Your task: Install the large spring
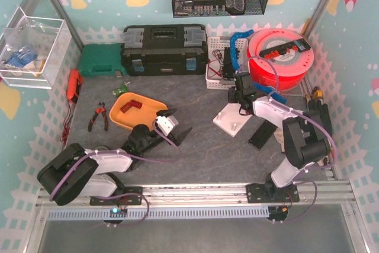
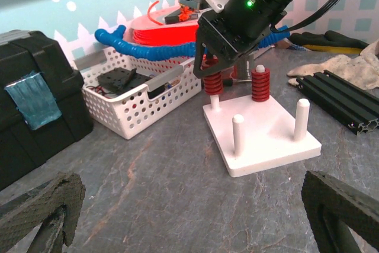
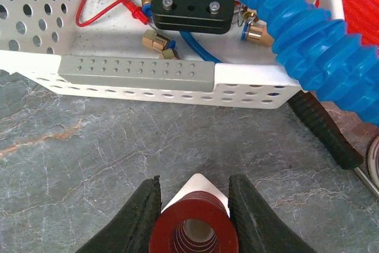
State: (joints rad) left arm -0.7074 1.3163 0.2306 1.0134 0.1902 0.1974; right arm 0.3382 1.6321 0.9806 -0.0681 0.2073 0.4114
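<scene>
A white base plate point(image 2: 269, 137) with four pegs lies on the grey table, also seen in the top view point(image 1: 228, 125). My right gripper point(image 3: 193, 205) is shut on a large red spring point(image 3: 193, 232) that sits over the plate's back-left peg, also seen in the left wrist view point(image 2: 213, 82). A second red spring point(image 2: 259, 85) sits on the back-right peg. The two front pegs point(image 2: 238, 134) are bare. My left gripper point(image 2: 195, 229) is open and empty, raised over the table point(image 1: 173, 128) to the left of the plate.
An orange tray point(image 1: 118, 119) holding two red springs point(image 1: 132, 105) lies behind the left gripper. A white perforated basket point(image 3: 136, 75) with a blue hose point(image 3: 308, 39) stands just behind the plate. Black extrusion point(image 2: 343, 102), a black toolbox point(image 1: 163, 48), a red spool point(image 1: 281, 57) and pliers point(image 1: 98, 117) are around.
</scene>
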